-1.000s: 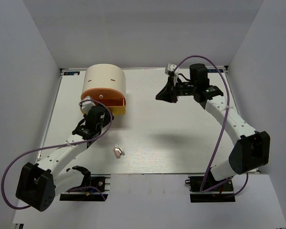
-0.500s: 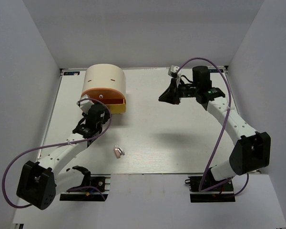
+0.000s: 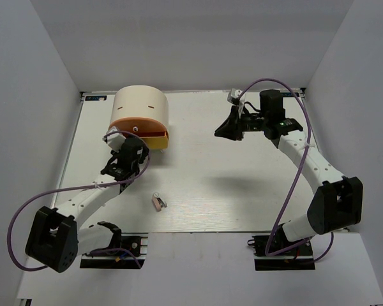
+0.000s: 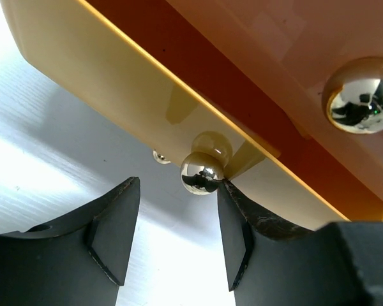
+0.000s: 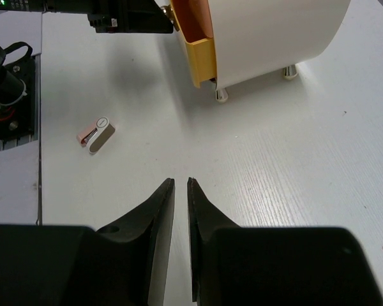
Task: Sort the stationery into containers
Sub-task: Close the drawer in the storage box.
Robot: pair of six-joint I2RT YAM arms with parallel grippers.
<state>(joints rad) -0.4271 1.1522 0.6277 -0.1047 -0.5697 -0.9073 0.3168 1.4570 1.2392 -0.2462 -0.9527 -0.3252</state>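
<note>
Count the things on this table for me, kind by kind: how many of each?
Cream cabinet: 1
Pinkish clip: 1
Robot arms: 2, the left arm and the right arm
Total: 4

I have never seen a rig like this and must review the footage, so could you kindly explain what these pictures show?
These are two robot arms bolted to a white table. One picture looks down from above. The other two come from a small camera on each arm's wrist, so each shows its own claw. The left claw is open around the small shiny knob of the yellow drawer, which juts out of a cream round cabinet. The right claw hangs above the table, almost closed and holding nothing. A small pinkish clip lies loose on the table, apart from the cabinet.
</note>
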